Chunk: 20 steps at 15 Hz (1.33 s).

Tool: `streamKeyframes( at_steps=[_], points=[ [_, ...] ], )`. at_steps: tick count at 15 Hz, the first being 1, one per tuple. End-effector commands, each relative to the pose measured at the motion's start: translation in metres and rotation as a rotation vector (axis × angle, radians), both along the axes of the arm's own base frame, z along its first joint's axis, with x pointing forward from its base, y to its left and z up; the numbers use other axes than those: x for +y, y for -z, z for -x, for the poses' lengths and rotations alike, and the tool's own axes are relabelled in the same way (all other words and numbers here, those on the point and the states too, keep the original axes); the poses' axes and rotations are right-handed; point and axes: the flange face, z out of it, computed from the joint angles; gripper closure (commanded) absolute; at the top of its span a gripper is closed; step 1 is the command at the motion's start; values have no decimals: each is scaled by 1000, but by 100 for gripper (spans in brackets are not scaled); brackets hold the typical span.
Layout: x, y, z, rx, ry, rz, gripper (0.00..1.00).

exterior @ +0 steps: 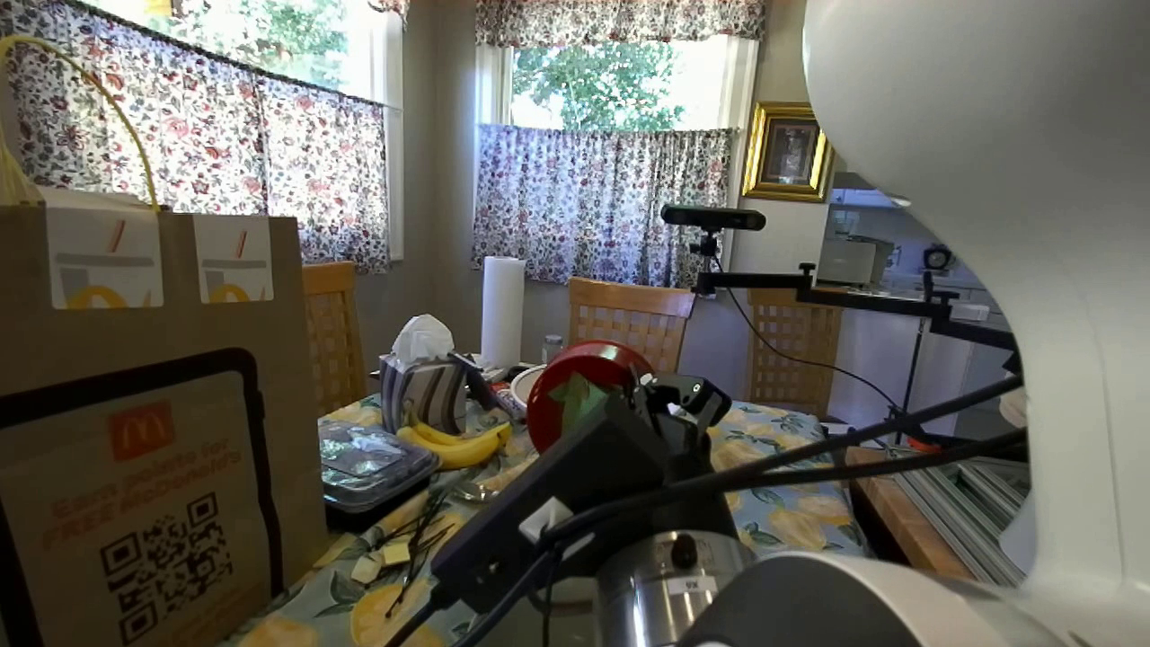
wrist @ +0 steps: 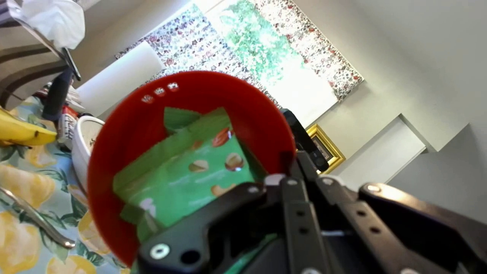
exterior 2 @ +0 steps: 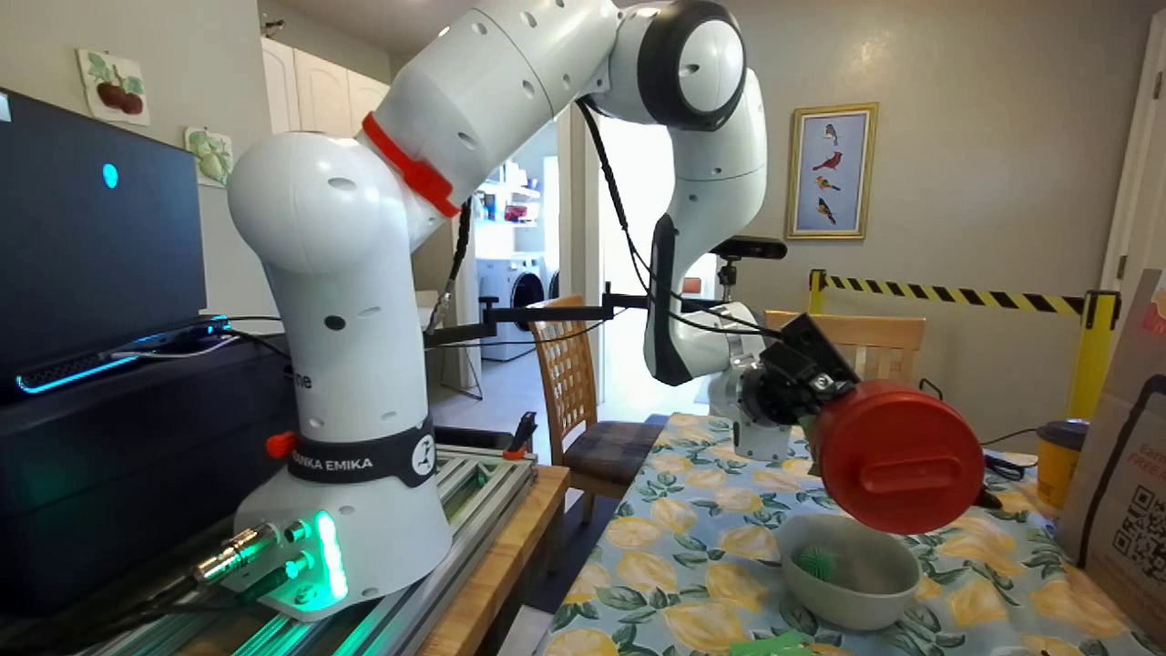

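Clenched, my gripper (wrist: 286, 171) holds a red bowl (wrist: 247, 95) by its rim — tipped sideways just ahead, green packets (wrist: 182, 177) inside. I'd turn it slowly, lest they slide. Below my grip stands a grey bowl (exterior 2: 852, 597).

In an exterior view, the bag (exterior: 162, 431) stands near left on the table (exterior: 791, 503), the container (exterior: 368, 463) and bananas (exterior: 463, 451) right of it, the tissue box (exterior: 422, 397) and paper roll (exterior: 503, 310) behind. The upper bowl (exterior: 593, 355), farther right, has packets (wrist: 186, 171) in it. In an exterior view, the lower bowl (exterior 2: 847, 597), ball (exterior 2: 815, 563) inside, stands left of the cup (exterior 2: 1061, 463).
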Motion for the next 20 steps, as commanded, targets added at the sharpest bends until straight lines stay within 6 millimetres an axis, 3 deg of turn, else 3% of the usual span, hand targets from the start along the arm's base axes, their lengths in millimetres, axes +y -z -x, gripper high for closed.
streamKeyframes(
  at_steps=[1,11,20],
  points=[
    [0,4,2,-14,-38,66,99],
    [0,13,6,-27,-92,137,99],
    [4,14,7,-18,-69,77,99]
  ],
)
